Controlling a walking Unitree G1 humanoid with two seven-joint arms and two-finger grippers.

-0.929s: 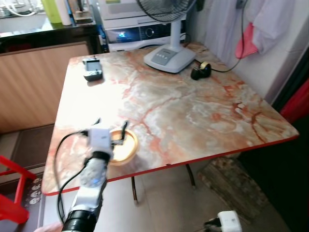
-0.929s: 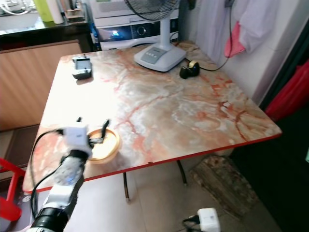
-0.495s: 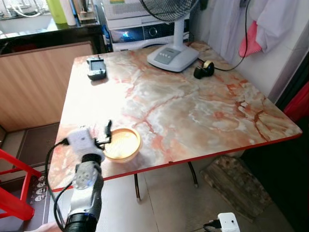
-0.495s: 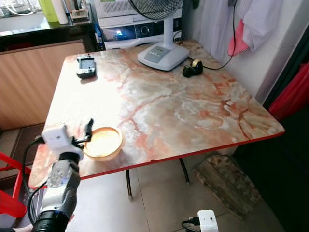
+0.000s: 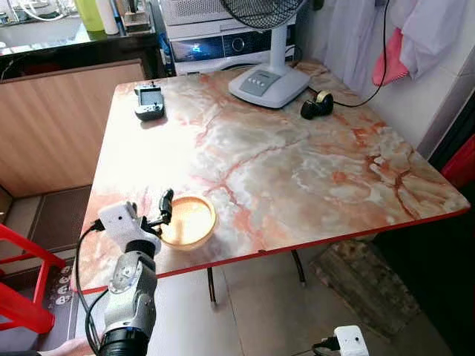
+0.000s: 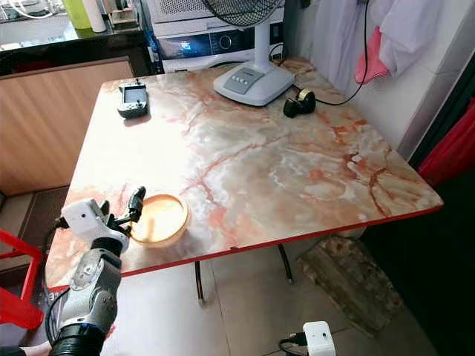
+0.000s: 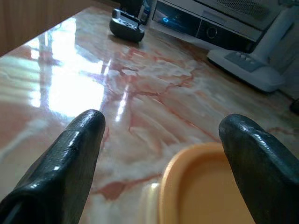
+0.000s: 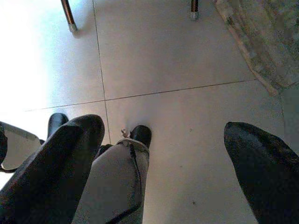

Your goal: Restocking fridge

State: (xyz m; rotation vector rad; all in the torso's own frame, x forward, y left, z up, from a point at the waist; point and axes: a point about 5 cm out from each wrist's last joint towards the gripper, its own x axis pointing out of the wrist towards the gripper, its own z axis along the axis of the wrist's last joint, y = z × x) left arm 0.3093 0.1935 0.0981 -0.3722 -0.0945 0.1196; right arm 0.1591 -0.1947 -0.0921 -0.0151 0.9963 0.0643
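- Up close, the left gripper (image 7: 159, 154) has its two black fingers (image 7: 70, 158) spread wide, holding nothing, one on each side of the near-left rim of the yellow bowl (image 5: 187, 221).
- That bowl sits at about 7 o'clock on the marble table (image 5: 297, 170), near the red front edge.
- Further out, a dark handheld device (image 5: 149, 101) lies at 11 o'clock, and a white fan base (image 5: 269, 84) and a black tape roll (image 5: 317, 106) stand around 1 o'clock.
- Down low, the right gripper (image 8: 159, 158) hangs over the tiled floor (image 8: 177, 60), fingers parted and empty.
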